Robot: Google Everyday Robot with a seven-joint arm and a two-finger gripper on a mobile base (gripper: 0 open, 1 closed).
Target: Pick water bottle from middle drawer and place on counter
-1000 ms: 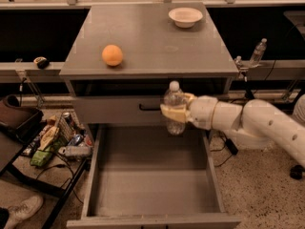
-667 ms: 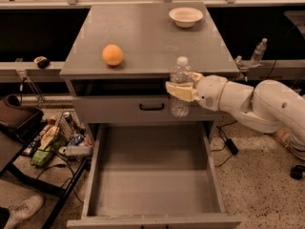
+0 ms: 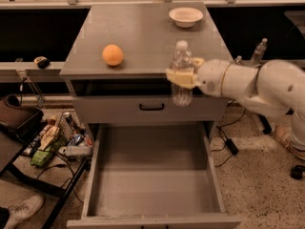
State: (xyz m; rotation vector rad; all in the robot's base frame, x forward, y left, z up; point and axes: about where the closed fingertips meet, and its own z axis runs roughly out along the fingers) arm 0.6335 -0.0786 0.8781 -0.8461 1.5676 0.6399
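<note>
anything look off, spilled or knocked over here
Nothing stands out. The tool holds the water bottle upright at the front edge of the counter, above the open middle drawer. The orange ball and bowl sit on it, nothing spilled.

Dim warm overhead light; overall soft blur; round orange ball (image 3: 113, 55) casts small shadow on matte grey counter (image 3: 143, 32); faint glare on clear plastic water bottle (image 3: 181, 56) clasped by cream gripper (image 3: 180, 78), centre right.
</note>
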